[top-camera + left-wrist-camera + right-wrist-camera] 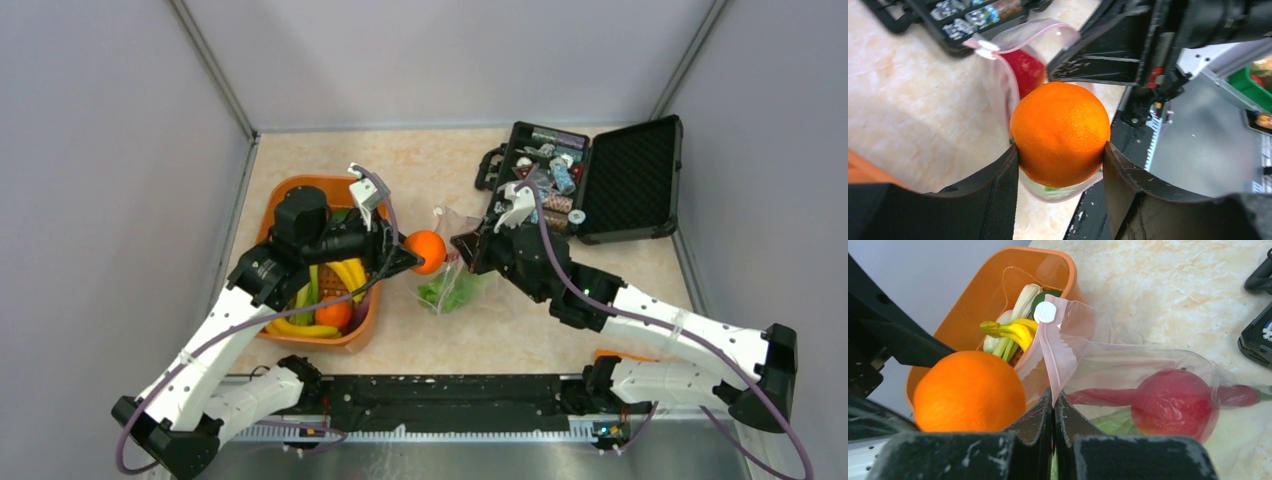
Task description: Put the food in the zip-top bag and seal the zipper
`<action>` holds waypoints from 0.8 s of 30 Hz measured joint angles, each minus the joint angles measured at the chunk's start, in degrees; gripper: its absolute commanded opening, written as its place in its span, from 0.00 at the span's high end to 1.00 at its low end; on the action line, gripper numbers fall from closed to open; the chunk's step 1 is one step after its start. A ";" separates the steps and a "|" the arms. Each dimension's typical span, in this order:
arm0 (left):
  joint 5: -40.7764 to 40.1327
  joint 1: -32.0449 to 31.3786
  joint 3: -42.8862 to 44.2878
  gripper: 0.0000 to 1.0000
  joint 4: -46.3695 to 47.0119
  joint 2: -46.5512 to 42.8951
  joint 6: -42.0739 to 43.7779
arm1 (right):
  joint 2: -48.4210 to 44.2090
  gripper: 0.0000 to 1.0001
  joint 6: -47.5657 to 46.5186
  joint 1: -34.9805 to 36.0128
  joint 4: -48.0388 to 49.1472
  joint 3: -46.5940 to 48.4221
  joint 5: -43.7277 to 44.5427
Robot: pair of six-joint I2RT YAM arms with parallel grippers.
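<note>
Now outstretched left claw (1060, 155) grips an orange (1060, 131) while right claw (1053, 401) pinches the bag (1083, 347).

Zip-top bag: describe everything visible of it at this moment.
Clear, crinkly soft plastic, the zip-top bag has a pinkish zipper with a white tab. It hangs upright, mouth lifted open, its edge pinched in the shut right gripper. Inside: a round red fruit, a red chilli, green leaves. The orange in the left gripper hangs at its mouth.

A glossy orange (428, 250) hangs at the open mouth of a clear zip-top bag (1148, 365) containing a red fruit (1173, 402).
</note>
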 measured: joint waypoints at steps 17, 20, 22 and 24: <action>-22.45 -6.47 -0.02 0.91 -1.81 4.50 -1.11 | -0.02 1.00 0.02 -0.09 -0.04 0.00 -0.39; -24.22 -7.63 -0.02 0.84 -1.84 4.61 -1.33 | 0.00 1.00 0.00 -0.09 -0.04 0.00 -0.52; -22.14 -8.02 -0.02 0.83 -1.60 4.61 -1.29 | 0.07 1.00 0.00 -0.11 -0.04 0.00 -0.66; -18.86 -8.46 -0.02 0.83 -1.09 4.68 -1.27 | 0.22 1.00 0.02 -0.11 -0.04 0.02 -0.74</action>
